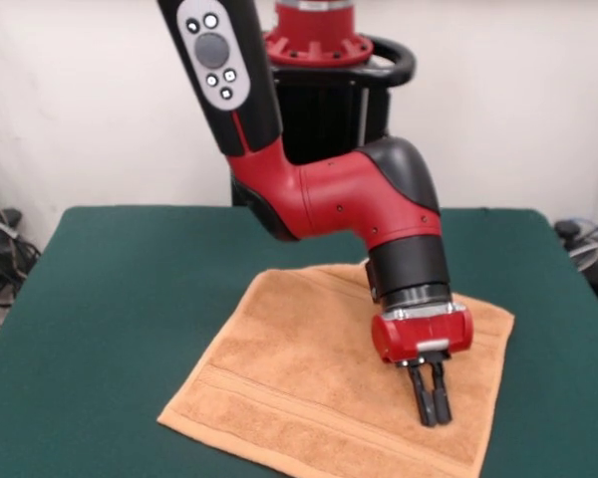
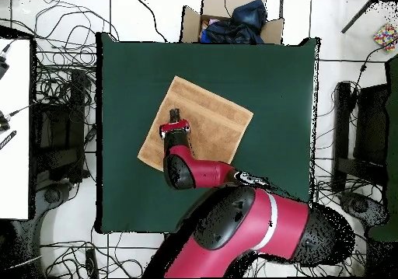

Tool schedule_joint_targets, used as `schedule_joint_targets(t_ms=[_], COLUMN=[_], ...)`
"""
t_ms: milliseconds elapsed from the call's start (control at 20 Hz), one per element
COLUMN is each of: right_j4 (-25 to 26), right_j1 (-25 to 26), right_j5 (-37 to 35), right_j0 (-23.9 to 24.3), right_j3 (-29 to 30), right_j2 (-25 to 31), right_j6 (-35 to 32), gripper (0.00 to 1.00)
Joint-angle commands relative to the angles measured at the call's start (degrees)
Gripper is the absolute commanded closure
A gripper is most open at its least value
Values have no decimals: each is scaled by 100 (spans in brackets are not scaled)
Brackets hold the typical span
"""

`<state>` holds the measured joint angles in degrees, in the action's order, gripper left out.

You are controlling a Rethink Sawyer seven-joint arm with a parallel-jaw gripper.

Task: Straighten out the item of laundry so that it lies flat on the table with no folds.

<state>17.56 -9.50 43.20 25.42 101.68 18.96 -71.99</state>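
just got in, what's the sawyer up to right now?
The red and black Sawyer arm has its gripper down on the orange-tan terry towel, fingers close together and pointing at the cloth near one edge. The towel is spread open on the dark green felt table, set at an angle to the table's edges. It looks nearly flat, with no fold visible in either view.

One orange-tan towel, one green table, one red arm, one claw, one cardboard box
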Motion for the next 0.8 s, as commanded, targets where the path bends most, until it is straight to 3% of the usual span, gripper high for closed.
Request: schedule_joint_targets(t_ms=[50,800], right_j4=[-463,-523], right_j1=[400,436], right_j5=[-115,1], right_j0=[-241,-323], right_j3=[-1059,-1148], right_j2=[95,14], right_j6=[-1320,-1342], gripper=[100,100])
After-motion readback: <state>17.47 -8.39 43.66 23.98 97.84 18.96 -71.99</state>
